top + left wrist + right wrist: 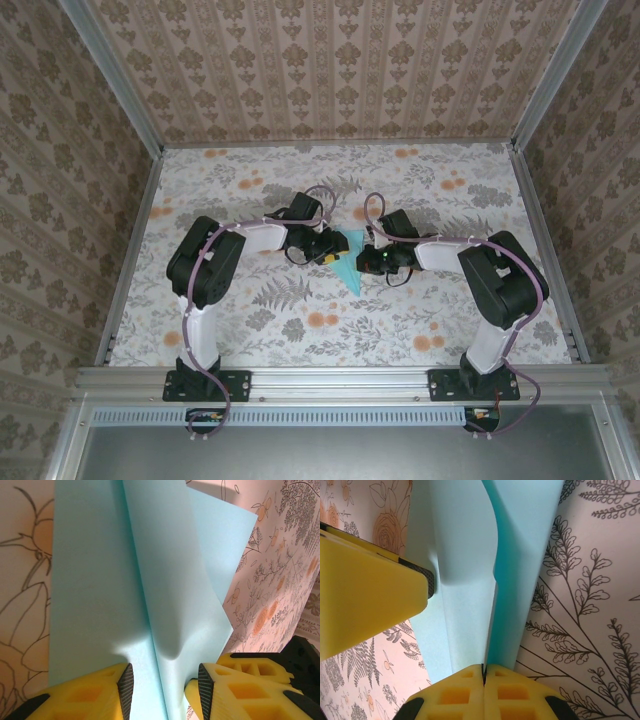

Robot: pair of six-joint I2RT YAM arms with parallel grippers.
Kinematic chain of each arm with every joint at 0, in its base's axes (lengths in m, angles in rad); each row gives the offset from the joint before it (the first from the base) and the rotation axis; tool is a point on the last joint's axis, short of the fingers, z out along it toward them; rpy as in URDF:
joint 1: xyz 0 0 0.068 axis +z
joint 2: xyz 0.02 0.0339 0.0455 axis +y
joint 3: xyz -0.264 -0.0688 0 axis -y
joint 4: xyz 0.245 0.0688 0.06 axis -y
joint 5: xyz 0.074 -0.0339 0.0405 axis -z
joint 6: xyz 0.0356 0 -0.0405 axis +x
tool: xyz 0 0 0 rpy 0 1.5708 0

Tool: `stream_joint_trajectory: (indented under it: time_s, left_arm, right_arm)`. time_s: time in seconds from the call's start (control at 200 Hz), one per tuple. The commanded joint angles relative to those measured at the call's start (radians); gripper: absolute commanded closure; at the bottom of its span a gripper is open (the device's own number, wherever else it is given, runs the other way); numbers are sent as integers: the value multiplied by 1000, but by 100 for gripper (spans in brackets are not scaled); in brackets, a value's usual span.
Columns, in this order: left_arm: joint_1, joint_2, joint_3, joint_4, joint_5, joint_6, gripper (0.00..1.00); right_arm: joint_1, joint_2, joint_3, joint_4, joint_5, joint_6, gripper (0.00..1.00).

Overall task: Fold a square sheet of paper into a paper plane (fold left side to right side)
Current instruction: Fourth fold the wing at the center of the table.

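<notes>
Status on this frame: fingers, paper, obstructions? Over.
Left gripper open, fingers astride the raised crease of the paper plane. Right gripper shut on it. No obstruction seen.

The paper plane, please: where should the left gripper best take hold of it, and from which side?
Probably the paper plane's raised centre ridge, from above, jaws straddling it: it stands off the table while the rest lies flat.

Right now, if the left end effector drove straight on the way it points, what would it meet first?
The blue paper's raised fold, which stands between the left end effector's open fingers. Beyond that ridge it looks like more of the same sheet, though depth is unclear.
</notes>
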Motion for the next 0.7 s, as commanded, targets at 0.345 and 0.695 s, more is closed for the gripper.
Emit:
stream_joint_trajectory:
  time_s: [0.345, 0.695]
  left_arm:
    - [2, 18, 18, -78, -14, 14, 58]
    - [13, -44, 69, -150, -29, 74, 55]
  right_arm:
    - [-2, 43, 25, -68, 23, -33, 99]
    - [6, 45, -14, -74, 28, -13, 99]
